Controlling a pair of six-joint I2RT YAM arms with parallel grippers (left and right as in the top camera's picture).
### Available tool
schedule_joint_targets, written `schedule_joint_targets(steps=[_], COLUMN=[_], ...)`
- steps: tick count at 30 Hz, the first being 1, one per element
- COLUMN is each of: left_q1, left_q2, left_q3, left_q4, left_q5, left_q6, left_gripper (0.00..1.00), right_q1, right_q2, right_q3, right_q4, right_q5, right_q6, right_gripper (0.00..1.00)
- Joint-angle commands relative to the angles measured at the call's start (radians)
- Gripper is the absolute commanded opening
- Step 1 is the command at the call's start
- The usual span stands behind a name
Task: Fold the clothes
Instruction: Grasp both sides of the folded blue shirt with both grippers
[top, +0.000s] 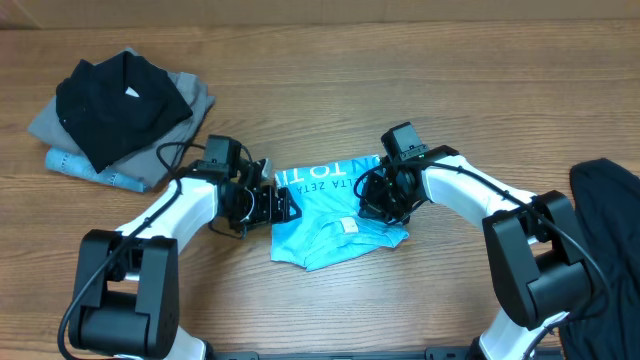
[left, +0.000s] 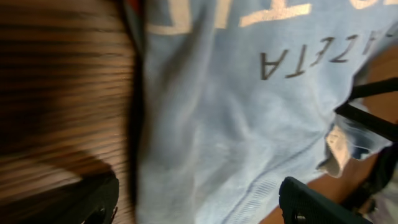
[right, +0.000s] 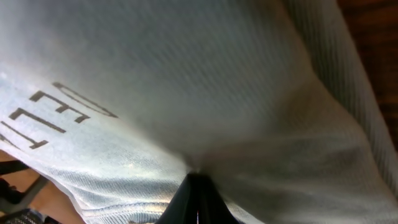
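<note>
Gaping wide over the left border of the folded light blue T-shirt (top: 330, 225) of soft fabric with white lettering, the left pincer (top: 275, 205) holds nothing. In its wrist view the two dark fingers (left: 311, 202) stand well apart, with the shirt's edge and a strip of bare wood between them. Across the cloth, the right pincer (top: 385, 198) is closed on the shirt's right side, the fabric puckering into its pinched tips in the right wrist view. The shirt lies near the middle of the wooden tabletop (top: 330, 90), a little toward the near edge and directly between the two pincers. Its longer side appears to run left to right from one pincer to the other, with the lettered band along its far border. The cloth therefore lies just under the open left pincer and to its right, and the left arm is the nearer one for that border. Any next fold, I judge, turns on a front-to-back line. Toward the far left corner, well apart, sits a pile of clothes (top: 120, 110), black on top of grey and denim-blue. Another black cloth (top: 610, 215) lies at the right edge.
</note>
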Motion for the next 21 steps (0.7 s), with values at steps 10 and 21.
schedule_joint_targets(steps=[10,21], left_q1=[-0.157,-0.166], left_q2=[0.238,0.238], left_q3=[0.111,0.124], left_q4=[-0.015,-0.066], left_q5=[0.126,0.054], left_q6=[-0.088,-0.193], left_gripper=[0.77,0.79], right_q1=[0.005,0.005], right_q2=[0.046,0.046], right_q3=[-0.027,-0.027], right_q4=[-0.005,-0.016], right_q5=[0.013,-0.004], right_q6=[0.026,0.021], right_gripper=[0.04,0.04])
